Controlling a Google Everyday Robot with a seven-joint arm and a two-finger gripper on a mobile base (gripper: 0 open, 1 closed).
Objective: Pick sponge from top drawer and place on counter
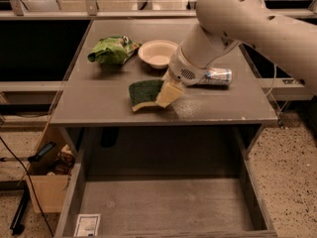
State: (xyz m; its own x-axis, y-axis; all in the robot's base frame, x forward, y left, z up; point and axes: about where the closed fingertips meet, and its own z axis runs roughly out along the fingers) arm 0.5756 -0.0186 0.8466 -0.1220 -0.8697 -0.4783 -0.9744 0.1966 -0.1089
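The tool (168,93) sits low over the worktop (99,105), touching the right edge of the sponge (143,92); whether it grips cannot be told. The sponge lies on the worktop, green side up. Behind the tool stand a white bowl (157,53) and a can (219,76), with a green snack bag (111,51) farther left. Below and in front of the tool, the top drawer (163,202) stands open.

Cream end effector (168,94) at dark green sponge (143,90) on grey counter (223,105)

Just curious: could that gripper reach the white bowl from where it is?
Probably yes. The gripper sits at the sponge on the counter; the bowl stands just behind it, nothing between.
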